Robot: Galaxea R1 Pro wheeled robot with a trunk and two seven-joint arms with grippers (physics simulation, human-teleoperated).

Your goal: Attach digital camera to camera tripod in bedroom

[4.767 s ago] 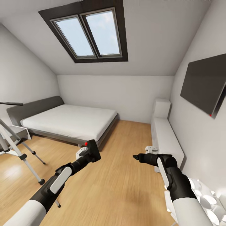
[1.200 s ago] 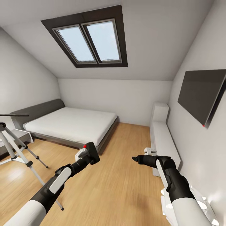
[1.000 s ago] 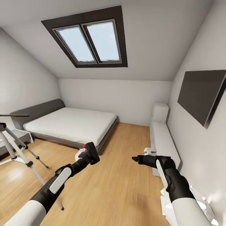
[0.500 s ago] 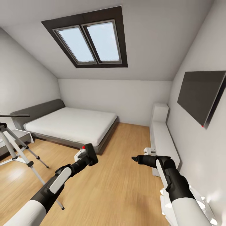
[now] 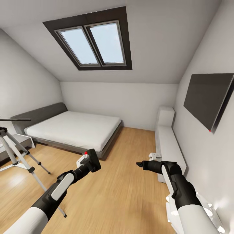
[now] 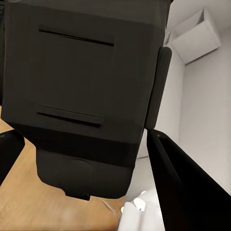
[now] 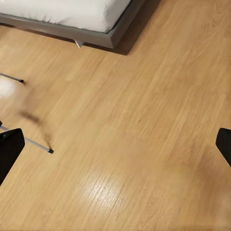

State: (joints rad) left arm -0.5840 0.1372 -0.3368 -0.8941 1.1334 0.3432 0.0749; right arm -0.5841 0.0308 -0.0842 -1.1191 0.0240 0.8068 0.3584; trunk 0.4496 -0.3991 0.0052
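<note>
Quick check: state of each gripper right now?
Left gripper: shut on the digital camera.
Right gripper: open, holding nothing; its fingers sit wide apart over the wood floor.

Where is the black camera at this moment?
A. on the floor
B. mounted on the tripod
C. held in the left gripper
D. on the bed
C: the camera sits in the left gripper, above the wood floor and apart from the tripod.

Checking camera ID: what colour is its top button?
Bright red, on the black digital camera in the left gripper; head view.
</note>
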